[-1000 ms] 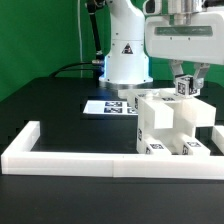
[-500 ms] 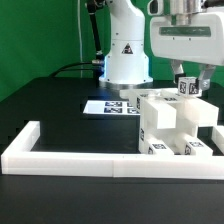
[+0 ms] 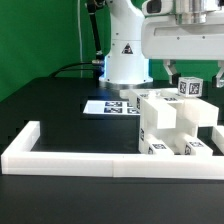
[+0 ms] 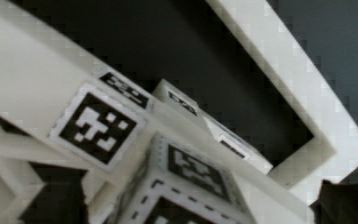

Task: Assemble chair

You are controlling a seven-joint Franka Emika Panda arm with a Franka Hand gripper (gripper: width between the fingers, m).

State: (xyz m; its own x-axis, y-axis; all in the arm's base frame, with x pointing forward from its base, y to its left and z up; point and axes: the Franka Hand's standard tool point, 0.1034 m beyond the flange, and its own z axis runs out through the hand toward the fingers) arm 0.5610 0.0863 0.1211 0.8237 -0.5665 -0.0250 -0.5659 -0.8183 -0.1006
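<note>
We see a black table (image 3: 50, 110) before a green curtain (image 3: 40, 30), with the white robot base (image 3: 125, 55) behind it. The low white border wall (image 3: 70, 158) runs well in front of the gripper (image 3: 193, 76). The chair (image 3: 165, 125) stands directly under the gripper, and its tagged top block (image 3: 190, 88) sits just below the gap between the fingers. The jaws stand wide apart and hold nothing. The marker board (image 3: 105, 106) lies toward the exterior view's left of the gripper.

Marker board (image 3: 104, 106) and white border wall (image 3: 70, 157) lie on black table (image 3: 50, 100).
</note>
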